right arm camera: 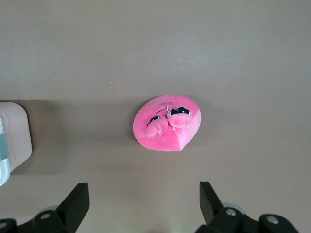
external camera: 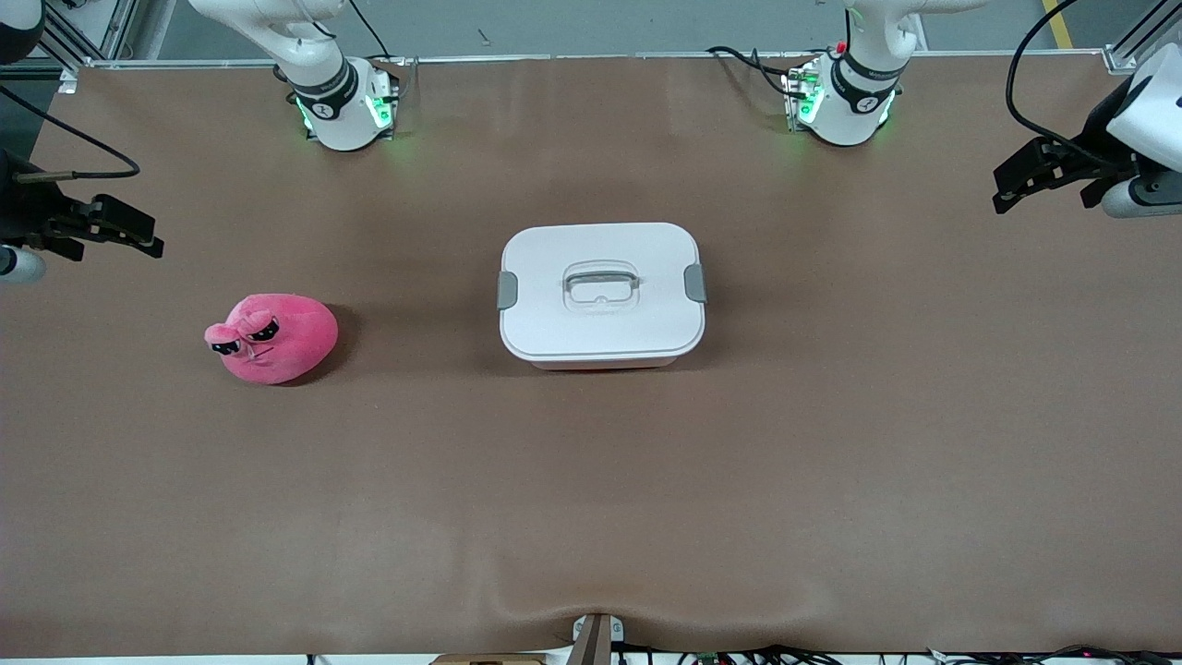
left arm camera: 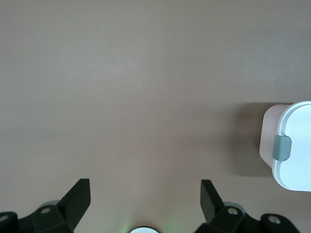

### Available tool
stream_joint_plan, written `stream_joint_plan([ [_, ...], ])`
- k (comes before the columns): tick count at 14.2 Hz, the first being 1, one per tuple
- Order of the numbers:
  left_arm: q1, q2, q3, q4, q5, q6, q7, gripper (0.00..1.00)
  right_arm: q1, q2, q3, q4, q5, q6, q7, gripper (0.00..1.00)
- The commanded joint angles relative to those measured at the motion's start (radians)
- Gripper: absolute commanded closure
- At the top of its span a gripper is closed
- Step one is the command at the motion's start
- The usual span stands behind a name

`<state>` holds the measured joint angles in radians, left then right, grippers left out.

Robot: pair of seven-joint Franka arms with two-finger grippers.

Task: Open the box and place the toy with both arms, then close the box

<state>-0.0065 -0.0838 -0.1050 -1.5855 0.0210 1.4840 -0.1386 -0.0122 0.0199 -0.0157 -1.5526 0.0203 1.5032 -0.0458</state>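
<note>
Box [external camera: 602,294] sits shut at the middle of the table [external camera: 591,517], white lid [external camera: 600,328] on, and I see a grey clip [external camera: 507,290] at nine o'clock on the lid and another clip [external camera: 695,283] at three o'clock, with the recessed handle [external camera: 601,283] between them at the lid's centre. A thin strip of the pink base shows under the lid's six o'clock edge.

From the box, the toy [external camera: 273,337] lies at about nine o'clock, well apart, toward the right arm's end of the table. Its two black-banded eyes [external camera: 244,338] point away from the box.

My right gripper [external camera: 97,229] hangs over the table's edge at the right arm's end, fingers spread wide with nothing between them; in the right wrist view I see the toy [right arm camera: 166,123] on bare table past the fingertips [right arm camera: 77,200] and a corner of the box [right arm camera: 14,136].

My left gripper [external camera: 1039,175] hangs over the table's edge at the left arm's end, fingers [left arm camera: 210,196] likewise parted and empty. Its wrist view catches one end of the box [left arm camera: 291,150] with a clip [left arm camera: 282,147].
</note>
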Motion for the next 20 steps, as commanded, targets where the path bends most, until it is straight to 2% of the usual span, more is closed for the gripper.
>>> stream_joint_plan([
  [1, 0.013, 0.006, -0.007, 0.025, 0.016, -0.011, 0.004, 0.0, -0.012, -0.011, 0.003, 0.009, -0.006, 0.0, -0.003, 0.0],
  [3, 0.013, 0.007, -0.001, 0.027, 0.017, -0.013, 0.001, 0.0, -0.012, -0.018, 0.003, 0.009, -0.007, 0.038, -0.003, 0.0],
  [12, 0.011, 0.032, -0.004, 0.025, 0.016, -0.016, -0.019, 0.0, -0.002, -0.015, 0.006, -0.01, -0.011, 0.038, -0.032, 0.0],
  [15, -0.004, 0.035, -0.021, 0.024, 0.001, -0.016, -0.131, 0.0, 0.014, 0.0, 0.011, -0.056, -0.011, 0.054, -0.034, 0.0],
  [20, -0.007, 0.087, -0.183, 0.027, -0.001, 0.038, -0.459, 0.0, 0.032, 0.018, 0.011, -0.274, -0.01, 0.325, -0.034, 0.0],
])
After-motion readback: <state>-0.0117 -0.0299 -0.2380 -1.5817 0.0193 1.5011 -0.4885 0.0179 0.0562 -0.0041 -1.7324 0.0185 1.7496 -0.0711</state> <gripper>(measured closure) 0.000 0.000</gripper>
